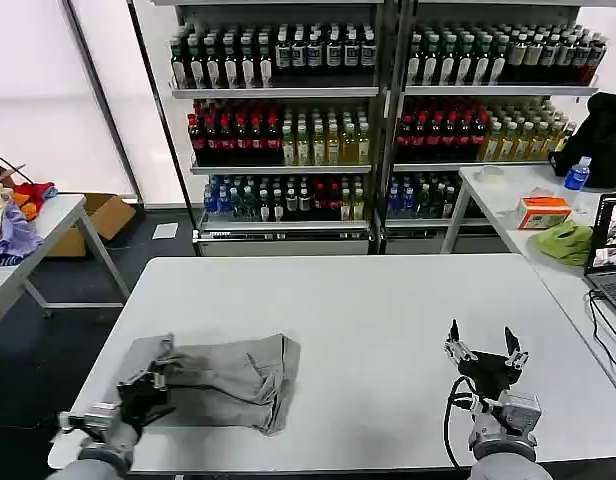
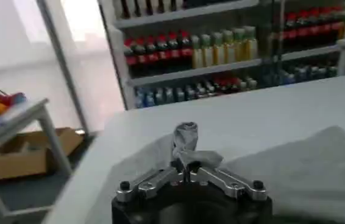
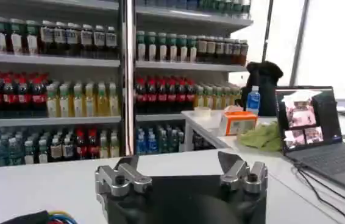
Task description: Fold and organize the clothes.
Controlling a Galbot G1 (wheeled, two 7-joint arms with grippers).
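A grey shirt [image 1: 223, 378] lies rumpled and loosely doubled over on the near left part of the white table [image 1: 388, 310], so we judge the folding only partly done: edges uneven, nothing smoothed or stacked. Our left gripper [image 1: 148, 388] sits low at the shirt's left edge, jaws pinched together on a bunched-up tuft of the cloth, which stands up between the fingers in the left wrist view [image 2: 184, 159]. Our right gripper [image 1: 485, 350] hovers over bare table at the near right, well apart from the shirt, fingers spread and holding nothing.
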